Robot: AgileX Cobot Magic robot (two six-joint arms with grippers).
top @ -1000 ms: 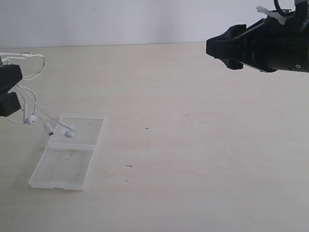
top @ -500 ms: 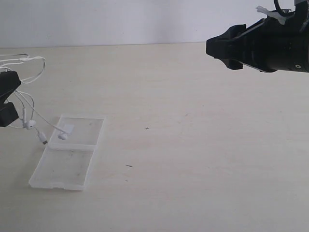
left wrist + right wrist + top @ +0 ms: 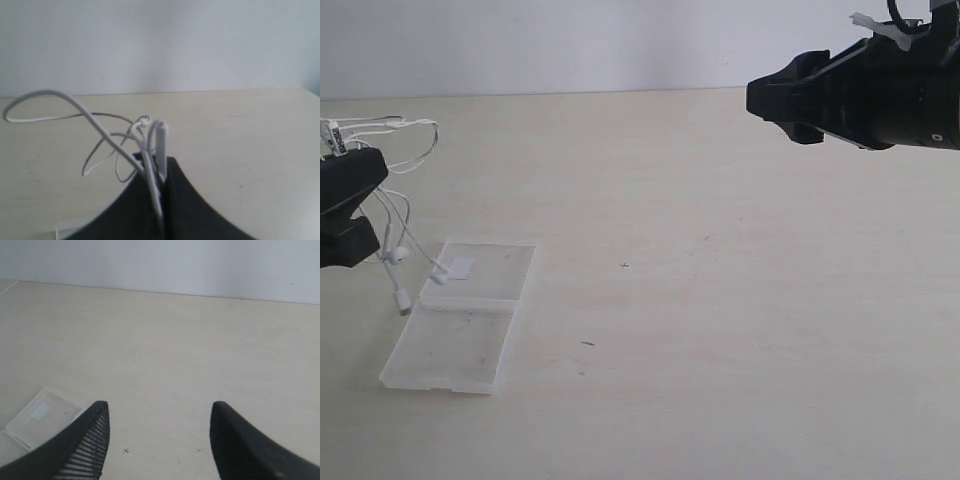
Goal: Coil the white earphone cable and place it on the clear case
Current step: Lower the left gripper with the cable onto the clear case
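Flat translucent clear plastic hinged case (image 3: 450, 350) lay open on the pale wooden table (image 3: 720, 300) | thin white earphone cable (image 3: 397, 255) dangled by its far half's left edge, loops trailing behind | left gripper (image 3: 368, 200) clamped on that cable above the table | right gripper (image 3: 757, 98) raised well apart, jaws spread wide.

My left gripper (image 3: 360, 205) hangs just left of the clear case (image 3: 455, 350), by its far half and raised well above it. Its jaws are pinched tight on the white earphone cable (image 3: 161, 142). My right gripper (image 3: 765, 100) floats higher, well to the right of the case and beyond it. Its arm is level, pointing back toward the case side, with the jaws spread wide apart.
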